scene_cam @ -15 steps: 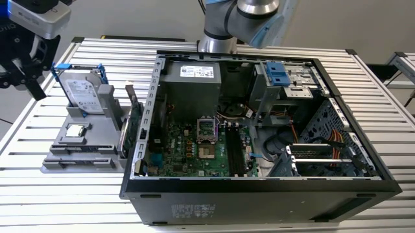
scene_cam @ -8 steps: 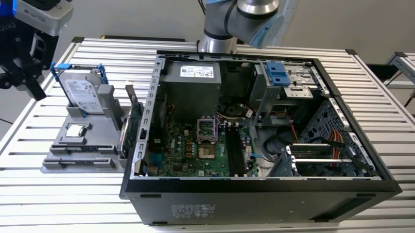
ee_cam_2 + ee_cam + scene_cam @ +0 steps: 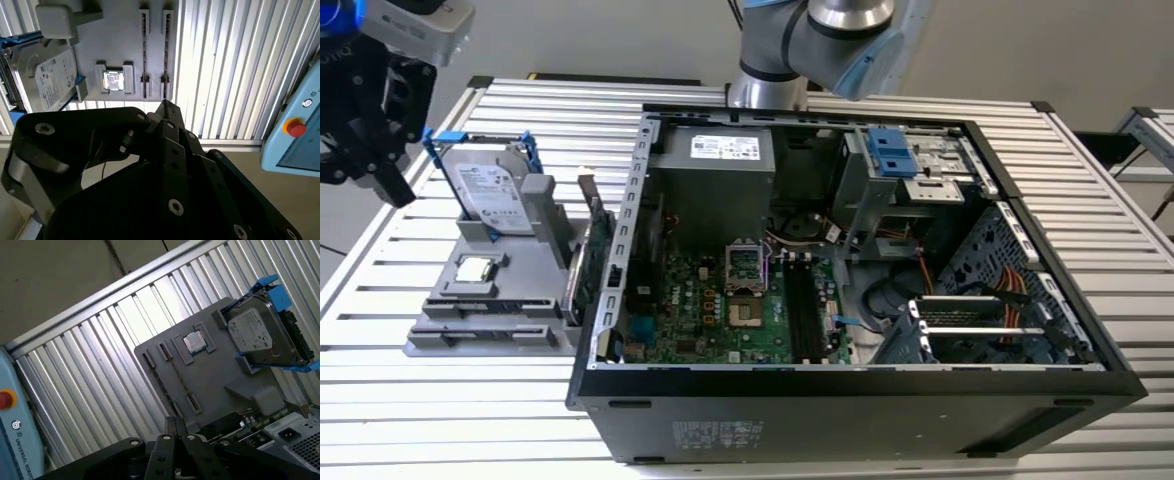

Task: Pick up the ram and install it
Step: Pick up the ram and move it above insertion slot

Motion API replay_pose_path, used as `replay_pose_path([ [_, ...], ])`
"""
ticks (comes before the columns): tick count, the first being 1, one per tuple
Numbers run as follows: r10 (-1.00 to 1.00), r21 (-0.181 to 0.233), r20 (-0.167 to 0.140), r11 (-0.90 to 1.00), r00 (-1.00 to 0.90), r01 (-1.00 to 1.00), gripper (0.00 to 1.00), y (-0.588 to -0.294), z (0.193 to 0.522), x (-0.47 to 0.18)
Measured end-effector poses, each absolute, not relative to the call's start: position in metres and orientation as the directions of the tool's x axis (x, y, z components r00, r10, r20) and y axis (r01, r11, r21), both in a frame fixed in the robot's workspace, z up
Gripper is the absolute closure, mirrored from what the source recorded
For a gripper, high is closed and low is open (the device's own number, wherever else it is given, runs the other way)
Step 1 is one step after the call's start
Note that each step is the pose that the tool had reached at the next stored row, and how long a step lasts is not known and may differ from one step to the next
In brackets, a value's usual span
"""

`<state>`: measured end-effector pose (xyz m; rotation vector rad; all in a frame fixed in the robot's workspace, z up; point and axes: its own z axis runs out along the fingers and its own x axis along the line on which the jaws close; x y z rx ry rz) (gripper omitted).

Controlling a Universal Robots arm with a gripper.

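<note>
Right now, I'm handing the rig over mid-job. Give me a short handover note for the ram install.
Gripper: up at the exterior view's left, over the edge of the table, beside the grey parts holder.
Ram: in the grey parts holder. The holder's two long slots hold a stick each in the second wrist view.
Memory slots in the open case: too dark to tell whether a stick is seated.
Done: nothing yet. Left: pick and install.

Silver arm (image 3: 838,22), pale-blue joint caps; black end effector (image 3: 166,114), silver screws.
</note>
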<state>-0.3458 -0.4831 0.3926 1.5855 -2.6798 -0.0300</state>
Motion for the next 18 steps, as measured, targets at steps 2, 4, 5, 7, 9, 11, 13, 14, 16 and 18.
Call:
replay_pose_path([
  [2,-0.887,0.031,0.014,0.461,-0.461,-0.887,1.00,-0.4830,0.3926,-0.3458],
  [4,-0.898,0.031,0.014,0.439,-0.439,-0.898,1.00,-0.4830,0.3926,-0.3458],
  [5,-0.904,0.031,0.014,0.428,-0.428,-0.903,1.00,-0.4830,0.3926,-0.3458],
  [7,-0.914,0.031,0.014,0.406,-0.406,-0.913,1.00,-0.4830,0.3926,-0.3458],
  [9,-0.923,0.031,0.014,0.385,-0.385,-0.922,1.00,-0.4830,0.3926,-0.3458],
  [11,-0.931,0.031,0.014,0.364,-0.364,-0.931,1.00,-0.4830,0.3926,-0.3458],
  [13,-0.939,0.031,0.014,0.344,-0.344,-0.938,1.00,-0.4830,0.3926,-0.3458],
  [14,-0.943,0.031,0.014,0.334,-0.333,-0.942,1.00,-0.4830,0.3926,-0.3458],
  [16,-0.950,0.031,0.014,0.312,-0.312,-0.950,1.00,-0.4830,0.3926,-0.3458],
  [18,-0.957,0.031,0.014,0.290,-0.290,-0.956,1.00,-0.4830,0.3926,-0.3458],
])
